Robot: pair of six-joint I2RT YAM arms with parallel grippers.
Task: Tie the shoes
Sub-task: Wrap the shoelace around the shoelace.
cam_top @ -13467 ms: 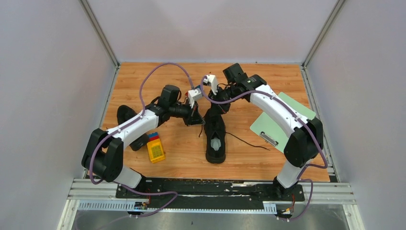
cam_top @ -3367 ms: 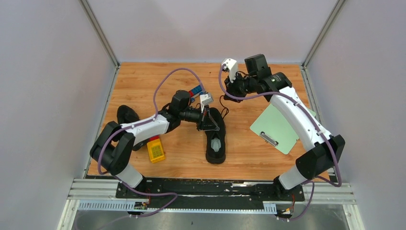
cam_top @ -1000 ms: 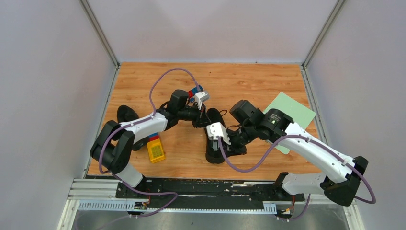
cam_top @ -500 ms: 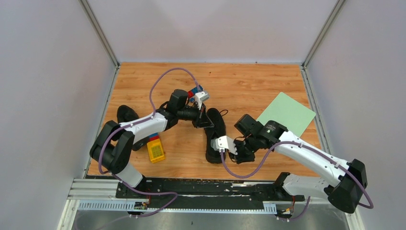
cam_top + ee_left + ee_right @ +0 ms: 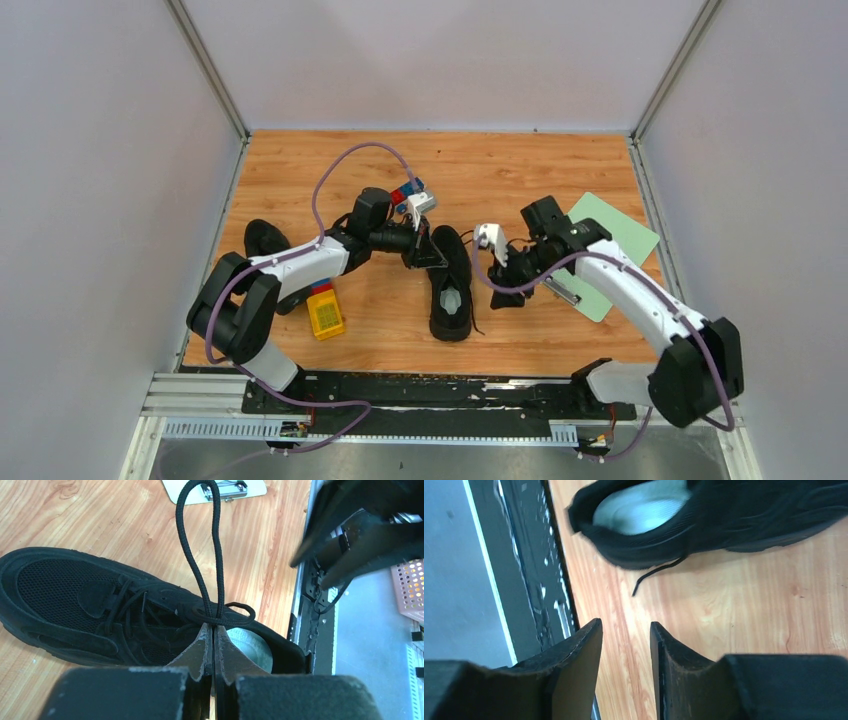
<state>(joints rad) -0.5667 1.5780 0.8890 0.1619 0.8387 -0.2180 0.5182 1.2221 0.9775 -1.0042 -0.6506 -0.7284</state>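
Note:
One black shoe (image 5: 450,290) lies mid-table with its heel toward me; its pale insole (image 5: 255,650) shows. The other shoe (image 5: 264,240) sits at the left, partly behind the left arm. My left gripper (image 5: 214,626) is shut on the base of a long loop of black lace (image 5: 192,545) over the shoe's opening (image 5: 428,257). My right gripper (image 5: 626,630) hangs open over bare wood just right of the shoe's heel (image 5: 503,293), nothing between its fingers. A loose lace end (image 5: 656,573) lies on the wood beside the heel.
A green clipboard (image 5: 605,250) lies at the right, partly under the right arm. A yellow block (image 5: 325,313) sits left of the shoe, and a red and blue block (image 5: 405,192) lies behind the left wrist. The black base rail (image 5: 440,390) runs along the near edge.
My right gripper has moved to the right of the shoe's heel, and has opened; the lace end now lies loose by the heel. The left gripper has stayed put.

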